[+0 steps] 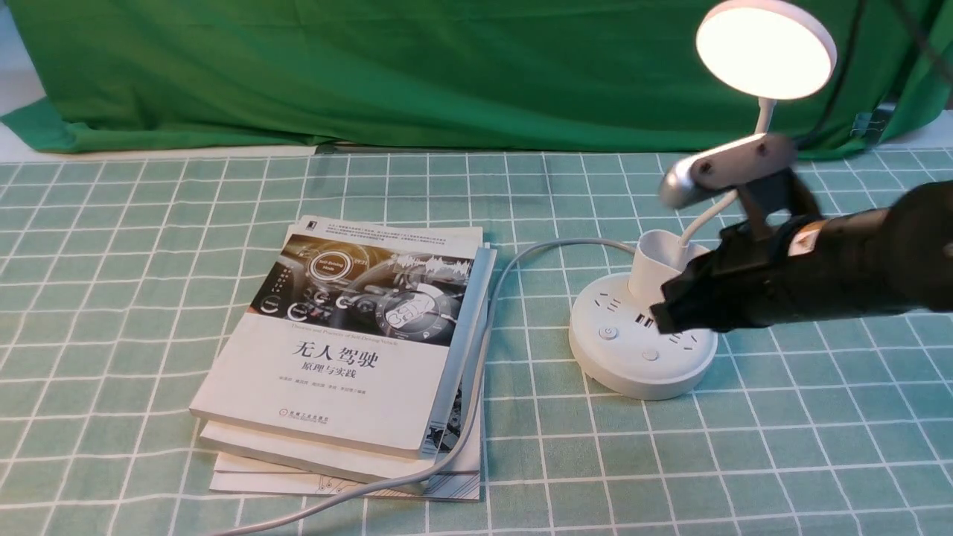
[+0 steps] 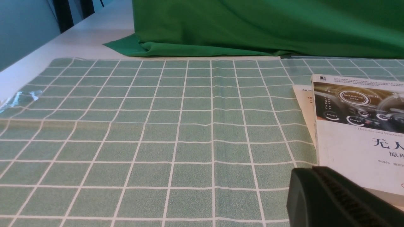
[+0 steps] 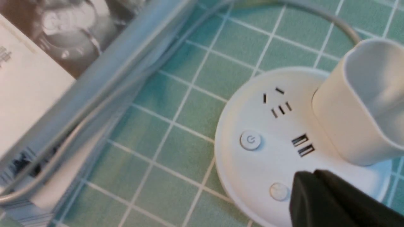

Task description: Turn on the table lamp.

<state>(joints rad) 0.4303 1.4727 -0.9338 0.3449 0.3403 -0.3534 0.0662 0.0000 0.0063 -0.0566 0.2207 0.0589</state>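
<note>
Front view, centre right: right end effector [image 1: 661, 318] clenched, empty, tip poised over the base [image 1: 618, 368] of the table lamp [image 1: 654, 272], just beside the lower button [image 3: 279, 191]; contact unclear. Disc head [image 1: 765, 48] at upper right glowing, so pressing step judged done. Next: lift clear, avoiding cup holder [image 3: 356, 104] and neck [image 1: 765, 115]. Left end effector [image 2: 331, 195], lower right of left wrist view: clenched, empty.

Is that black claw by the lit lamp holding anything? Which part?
Nothing is held. The right gripper is shut and empty, with its tip just over the round base of the table lamp, beside a button.
</note>
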